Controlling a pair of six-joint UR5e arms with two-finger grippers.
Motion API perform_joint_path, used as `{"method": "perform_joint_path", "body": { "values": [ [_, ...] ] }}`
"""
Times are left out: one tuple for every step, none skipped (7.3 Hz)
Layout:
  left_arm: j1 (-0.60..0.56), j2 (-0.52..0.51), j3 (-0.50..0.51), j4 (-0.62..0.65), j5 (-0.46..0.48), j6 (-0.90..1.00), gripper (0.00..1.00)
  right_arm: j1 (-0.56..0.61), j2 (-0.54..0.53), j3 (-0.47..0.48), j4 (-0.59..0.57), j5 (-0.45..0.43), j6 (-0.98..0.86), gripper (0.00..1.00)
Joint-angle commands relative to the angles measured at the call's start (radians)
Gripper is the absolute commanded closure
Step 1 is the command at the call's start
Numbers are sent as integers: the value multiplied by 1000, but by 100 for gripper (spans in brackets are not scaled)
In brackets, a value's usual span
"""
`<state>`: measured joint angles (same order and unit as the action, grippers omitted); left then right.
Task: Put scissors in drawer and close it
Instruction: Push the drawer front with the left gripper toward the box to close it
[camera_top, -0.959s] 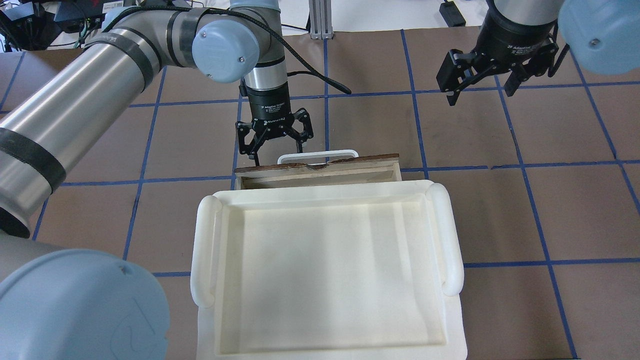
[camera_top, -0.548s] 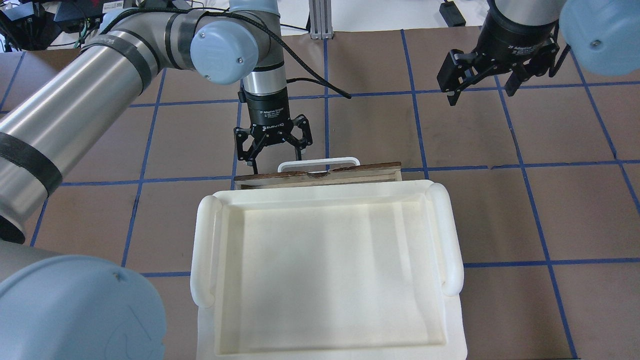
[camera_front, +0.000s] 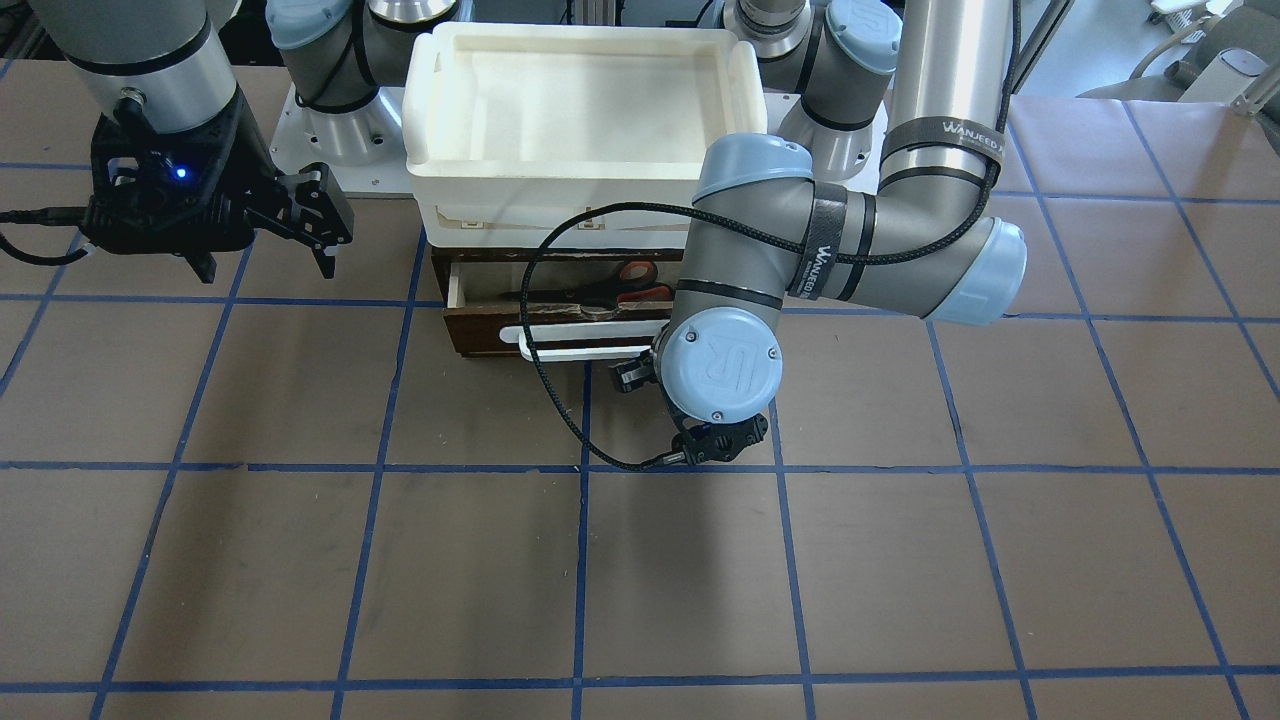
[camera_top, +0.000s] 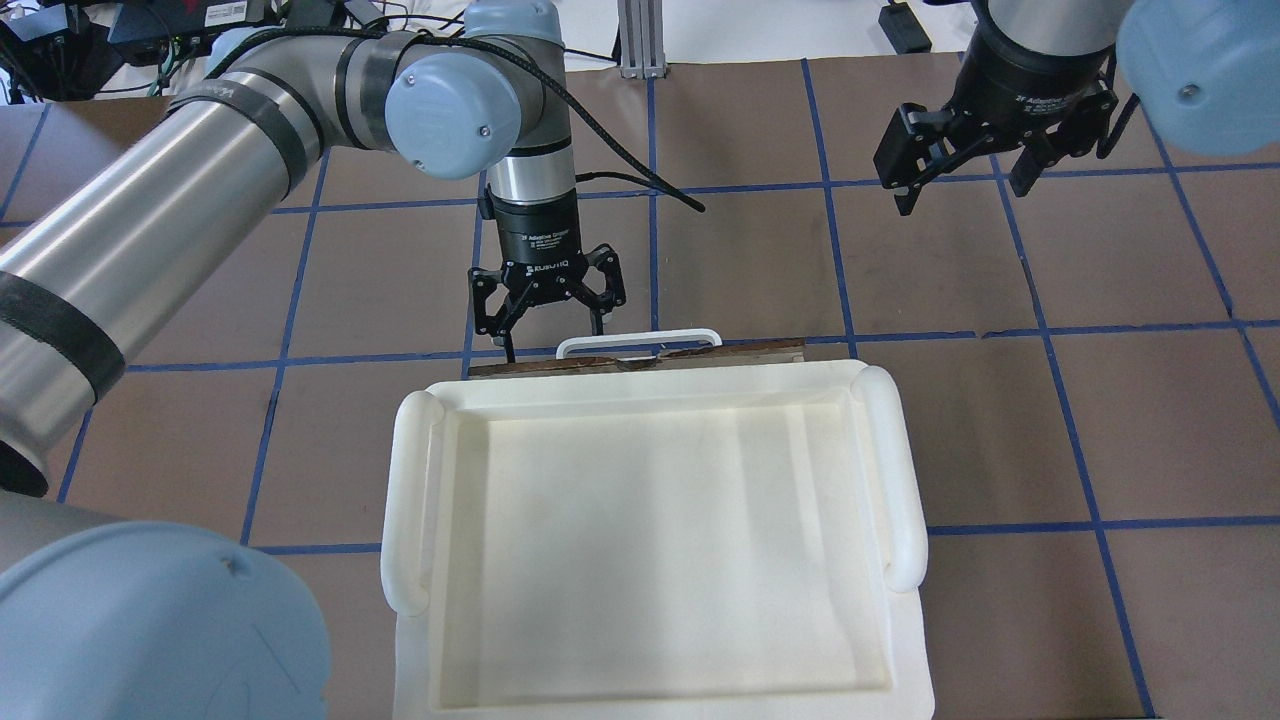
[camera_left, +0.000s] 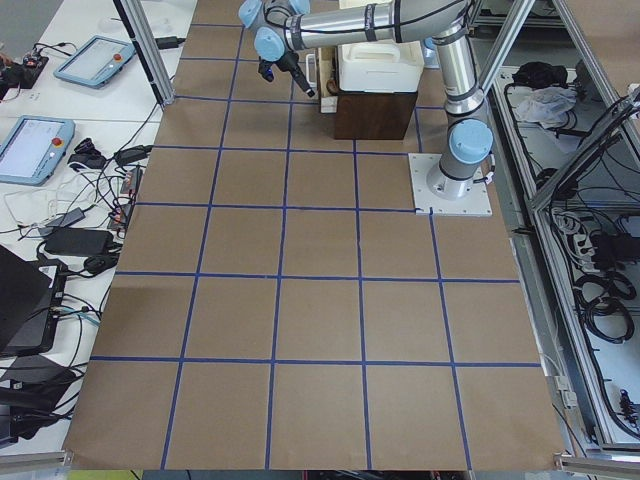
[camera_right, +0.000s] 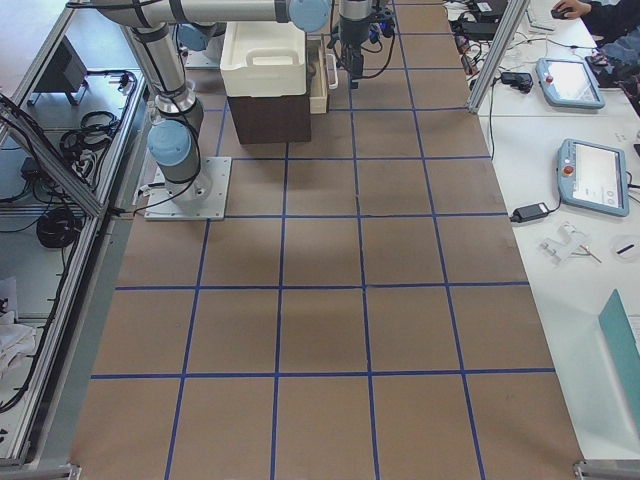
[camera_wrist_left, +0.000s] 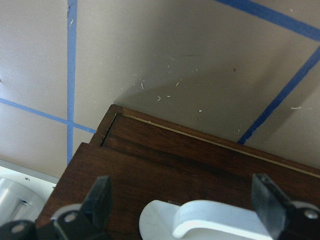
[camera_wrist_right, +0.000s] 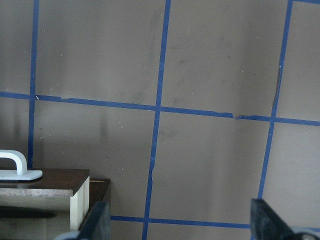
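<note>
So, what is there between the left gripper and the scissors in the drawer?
The dark front of the drawer, with its white handle, separates the left gripper from the scissors. The front-facing view shows this best.

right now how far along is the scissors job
Done: the grey-handled, orange-looped metal scissors lie in the dark brown wooden drawer. In hand: the open left pincer sits at its white bar handle, drawer partly out. Left: pushing it fully shut.

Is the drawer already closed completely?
No, the drawer stands partly open in the front-facing view, and the scissors are visible lying inside it.
</note>
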<state>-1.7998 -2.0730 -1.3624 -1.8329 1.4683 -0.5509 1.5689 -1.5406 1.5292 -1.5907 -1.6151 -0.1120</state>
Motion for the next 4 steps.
{"method": "perform_joint_path", "body": {
  "values": [
    [-1, 16, -15, -18, 3, -1, 0, 0, -1, 3, -5, 0, 0, 0],
    [-1, 30, -33, -46, -3, -3, 0, 0, -1, 6, -2, -2, 2, 0],
    [-1, 40, -49, -49, -6, -3, 0, 0, -3, 6, -5, -3, 12, 0],
    [-1, 43, -61, -49, -6, -3, 0, 2, -3, 6, -6, -3, 11, 0]
  ]
}}
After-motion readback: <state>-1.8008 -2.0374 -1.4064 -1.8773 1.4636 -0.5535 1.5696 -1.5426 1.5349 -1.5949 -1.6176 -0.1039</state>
